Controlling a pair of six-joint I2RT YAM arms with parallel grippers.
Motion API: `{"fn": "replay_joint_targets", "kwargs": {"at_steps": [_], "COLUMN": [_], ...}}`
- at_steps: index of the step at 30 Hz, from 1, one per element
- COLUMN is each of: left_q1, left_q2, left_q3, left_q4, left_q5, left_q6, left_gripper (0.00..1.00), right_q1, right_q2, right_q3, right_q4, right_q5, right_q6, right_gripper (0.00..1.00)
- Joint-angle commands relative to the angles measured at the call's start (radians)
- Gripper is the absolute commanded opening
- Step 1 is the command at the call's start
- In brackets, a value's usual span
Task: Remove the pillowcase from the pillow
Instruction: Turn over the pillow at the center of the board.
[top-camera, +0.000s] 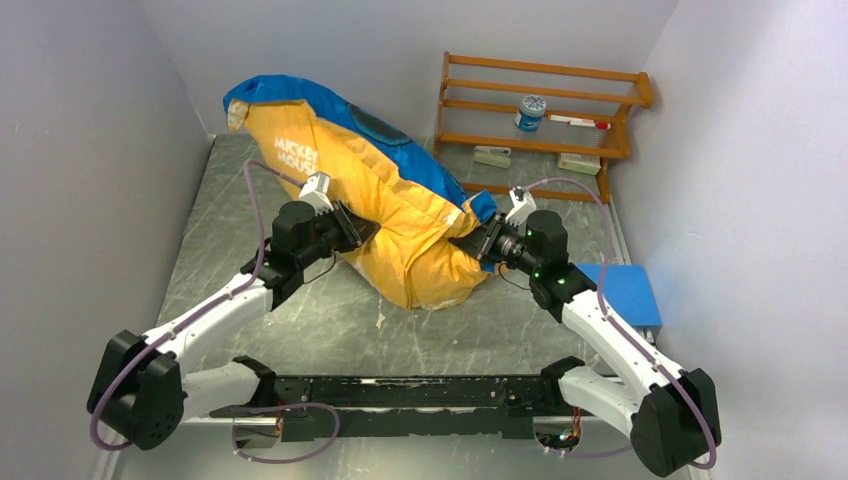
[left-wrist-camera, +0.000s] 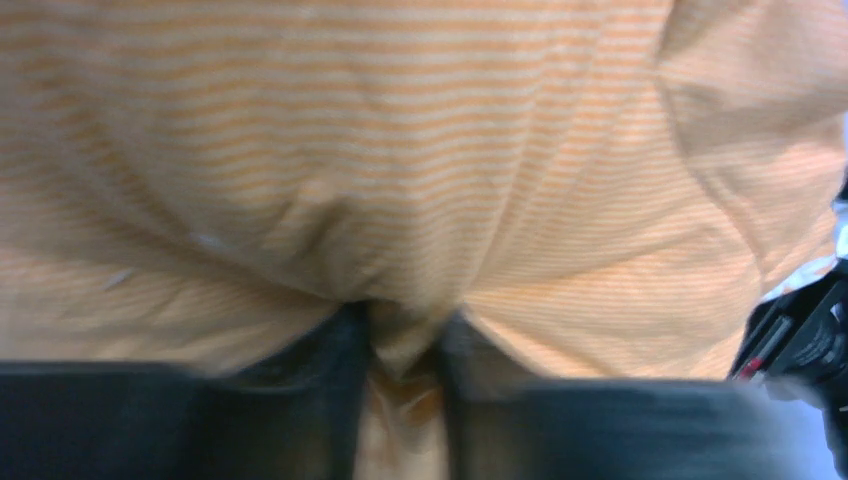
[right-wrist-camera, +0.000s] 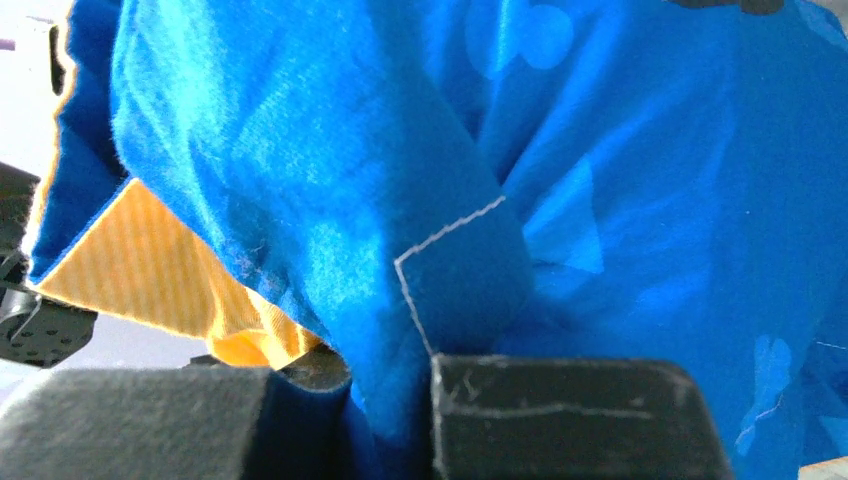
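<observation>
The pillowcase (top-camera: 390, 200), yellow-orange with white lettering on the near face and bright blue on the far face, stands tilted on the table with the pillow inside. Only a small white corner of the pillow (top-camera: 237, 116) shows at the top left opening. My left gripper (top-camera: 362, 232) is shut on a fold of the yellow-orange face (left-wrist-camera: 400, 350). My right gripper (top-camera: 470, 245) is shut on the blue fabric (right-wrist-camera: 390, 400) at the case's lower right end. The orange striped fabric (left-wrist-camera: 400, 150) fills the left wrist view; blue fabric (right-wrist-camera: 550, 150) fills the right wrist view.
A wooden rack (top-camera: 540, 110) stands at the back right with a small jar (top-camera: 531, 110), a marker (top-camera: 580, 122) and small white items. A flat blue pad (top-camera: 625, 292) lies at the right beside my right arm. Grey walls close in both sides.
</observation>
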Motion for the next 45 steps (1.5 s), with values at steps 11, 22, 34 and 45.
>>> {"fn": "replay_joint_targets", "kwargs": {"at_steps": [11, 22, 34, 45], "left_q1": [-0.061, -0.066, -0.066, -0.066], "left_q2": [-0.222, -0.353, -0.360, -0.220], "left_q3": [0.164, 0.460, 0.327, 0.053], "left_q4": [-0.247, -0.545, -0.626, -0.328], "left_q5": [-0.139, -0.199, -0.222, -0.028], "left_q6": [0.140, 0.249, 0.252, 0.124], "left_gripper": [0.05, 0.05, 0.90, 0.97], "right_q1": [0.072, 0.216, 0.074, 0.070], "right_q2": [-0.007, 0.037, 0.017, 0.118], "right_q3": [0.058, 0.133, -0.026, -0.087], "right_q4": [-0.217, 0.044, -0.203, -0.209], "right_q5": [-0.241, -0.269, 0.082, 0.119], "right_q6": [-0.105, 0.039, 0.067, 0.081], "right_gripper": [0.02, 0.00, 0.04, 0.08]}}
